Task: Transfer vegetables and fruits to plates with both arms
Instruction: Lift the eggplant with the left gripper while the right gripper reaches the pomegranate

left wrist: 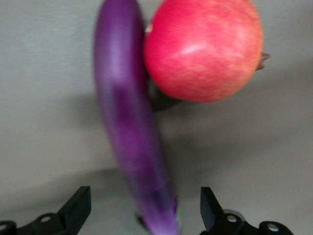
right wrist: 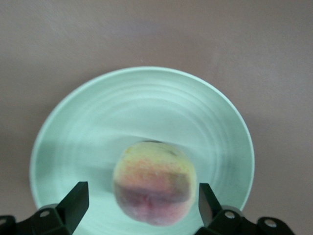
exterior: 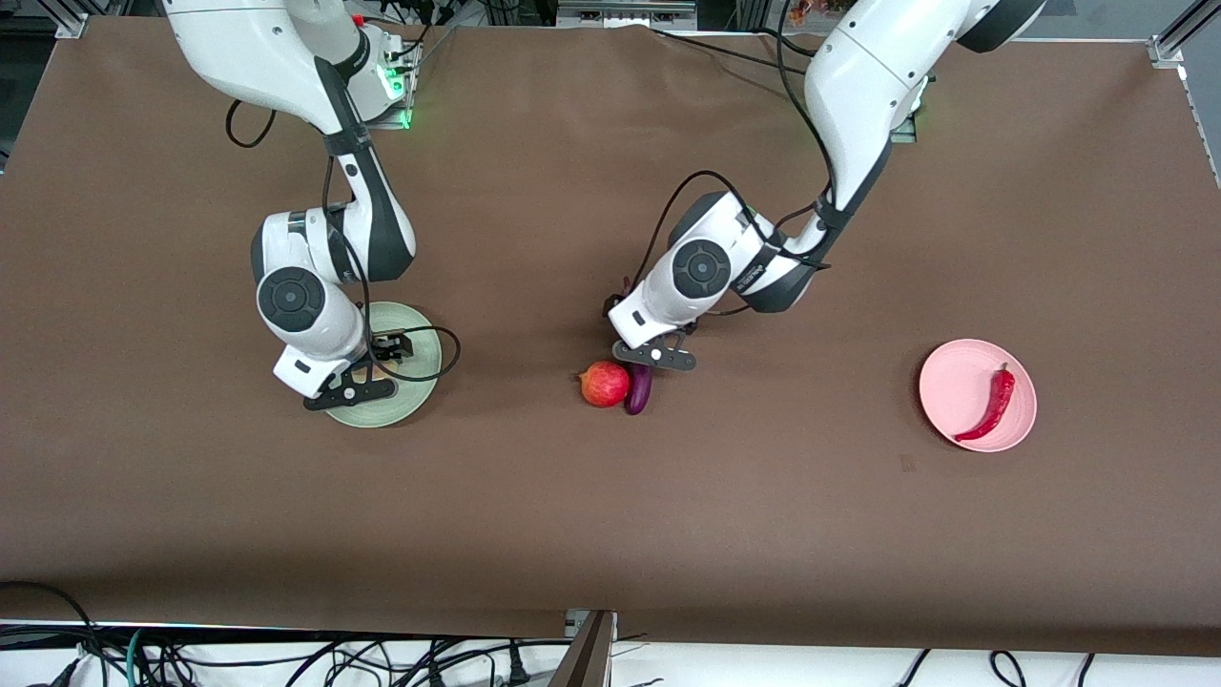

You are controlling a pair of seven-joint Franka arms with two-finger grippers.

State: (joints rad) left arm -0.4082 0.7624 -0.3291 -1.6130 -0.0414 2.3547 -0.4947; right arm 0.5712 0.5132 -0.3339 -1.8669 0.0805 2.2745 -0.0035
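The peach (right wrist: 155,183) lies on the pale green plate (right wrist: 137,107), toward the right arm's end of the table (exterior: 412,399). My right gripper (right wrist: 142,205) is open, its fingers on either side of the peach with a gap on each side. It hangs low over that plate (exterior: 367,377) and hides the peach in the front view. The purple eggplant (exterior: 638,389) lies mid-table against the red pomegranate-like fruit (exterior: 605,384). My left gripper (exterior: 653,355) is open just over the eggplant's end (left wrist: 127,122), fingers (left wrist: 78,205) astride it; the fruit (left wrist: 203,49) is farther along. The red chili (exterior: 994,403) lies on the pink plate (exterior: 954,367).
The brown table cover (exterior: 610,534) runs wide on all sides. Cables and a metal frame lie along the table's edge nearest the front camera (exterior: 286,658). The arm bases and cabling stand along the farthest edge.
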